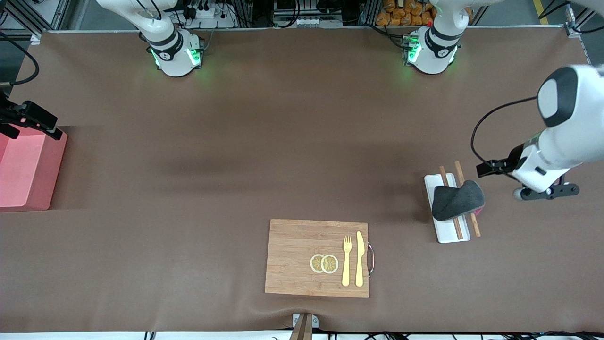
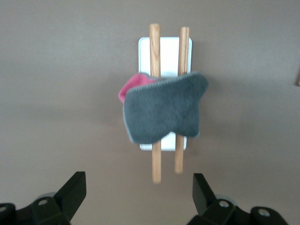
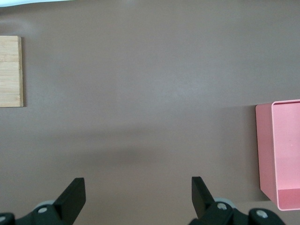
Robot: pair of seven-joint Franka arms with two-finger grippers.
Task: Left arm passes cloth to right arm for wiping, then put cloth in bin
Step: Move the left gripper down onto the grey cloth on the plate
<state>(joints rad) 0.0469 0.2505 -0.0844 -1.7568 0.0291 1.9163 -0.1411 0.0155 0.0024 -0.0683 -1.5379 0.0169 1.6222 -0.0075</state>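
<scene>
Cloth [image 2: 164, 107] (across chopsticks [image 2: 155, 47], tray [image 2: 165, 51]) apart from wide-open, empty left gripper [image 2: 139, 194]

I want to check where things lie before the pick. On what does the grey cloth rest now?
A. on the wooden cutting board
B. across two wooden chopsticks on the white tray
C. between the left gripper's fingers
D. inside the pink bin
B: the cloth lies draped across both chopsticks over the white tray, with no gripper touching it.
</scene>
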